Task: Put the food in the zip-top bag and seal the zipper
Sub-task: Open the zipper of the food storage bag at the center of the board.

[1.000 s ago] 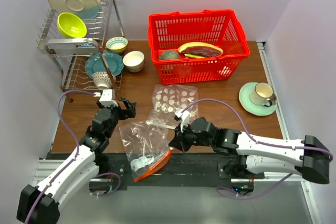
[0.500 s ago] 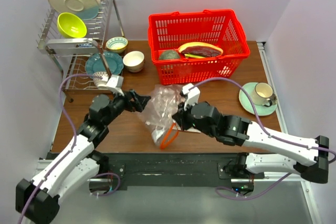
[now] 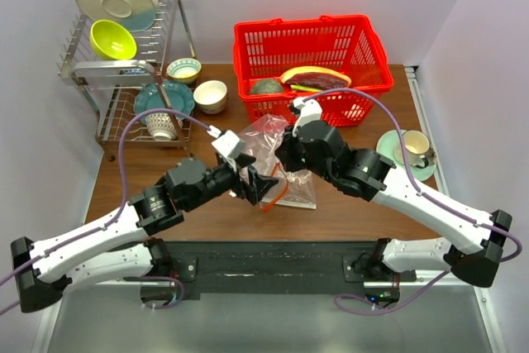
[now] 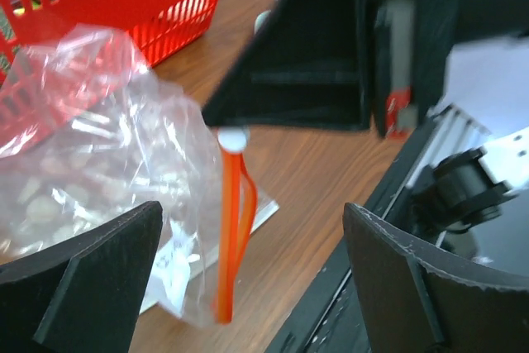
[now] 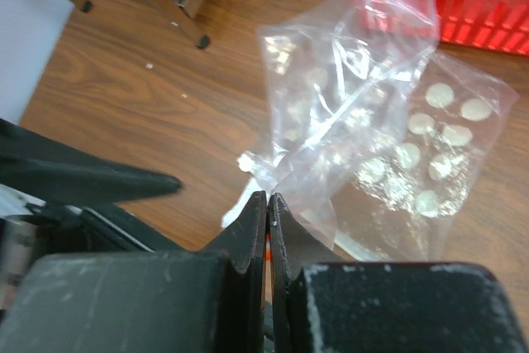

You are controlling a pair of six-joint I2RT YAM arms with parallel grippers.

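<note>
While my right pincer point(image 5: 268, 202) is pressed fully shut, it has the zip-top bag point(image 3: 266, 140) pinched by a fold of clear plastic at its mouth end, held up in the middle of the counter point(image 3: 397, 197) just in front of the red basket point(image 3: 364, 47). The zipper point(image 4: 229, 241) hangs straight down from that grip as an orange-red strip, with the crinkled body of the bag bunched to one side of it. The bag's lower part reaches down to the dotted bag point(image 5: 438, 150), which lies flat on the wood beneath.

My left pincer point(image 3: 258, 183) is spread about as wide as it goes and has hold of nothing. In its wrist view the two dark fingers point(image 4: 91, 279) stand far apart at the bottom corners, and the zipper hangs in the space ahead of them — touching neither, as far as I can tell.

The food is all in the basket — the dark green ball point(image 3: 266, 86) at the left, the red-brown slab point(image 3: 316, 78) beside it, and the green stalks point(image 3: 304, 88) partly under the slab. I see no food inside the bag.
</note>
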